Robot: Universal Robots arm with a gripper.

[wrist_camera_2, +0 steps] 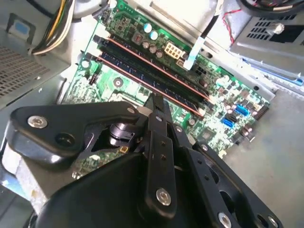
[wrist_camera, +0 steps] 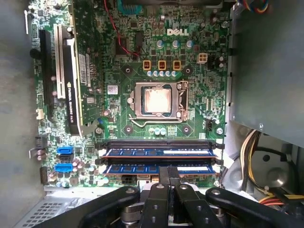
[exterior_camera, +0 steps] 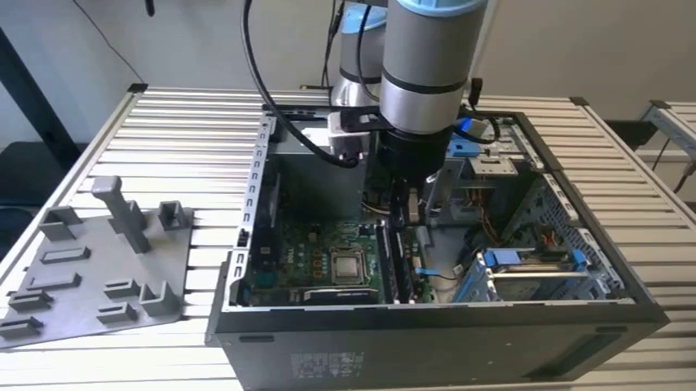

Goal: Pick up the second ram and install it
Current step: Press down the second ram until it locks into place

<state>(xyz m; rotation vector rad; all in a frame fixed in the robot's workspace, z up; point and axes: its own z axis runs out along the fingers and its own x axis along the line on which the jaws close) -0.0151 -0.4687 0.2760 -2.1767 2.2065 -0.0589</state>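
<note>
Reaching down into open computer case (exterior_camera: pixel 435 334) on desk (exterior_camera: pixel 185 122), arm puts pincer (exterior_camera: pixel 397 213) over memory slots. Grey holder tray (exterior_camera: pixel 77 277) stands apart at exterior view's left, probably no stick left in it.

Second wrist view: pincer (wrist_camera_2: pixel 156 102) narrow, tip meeting edge of second ram (wrist_camera_2: pixel 124 70). You cannot judge if it presses, but it pinches nothing.

First wrist view: second ram (wrist_camera: pixel 137 169) lies in slot beside other stick (wrist_camera: pixel 156 152), near processor socket (wrist_camera: pixel 156 102). Alignment is clearer here.

Arm (exterior_camera: pixel 426 57) vertical, hand (wrist_camera: pixel 167 183) pointing down, fingers seemingly closed
</note>
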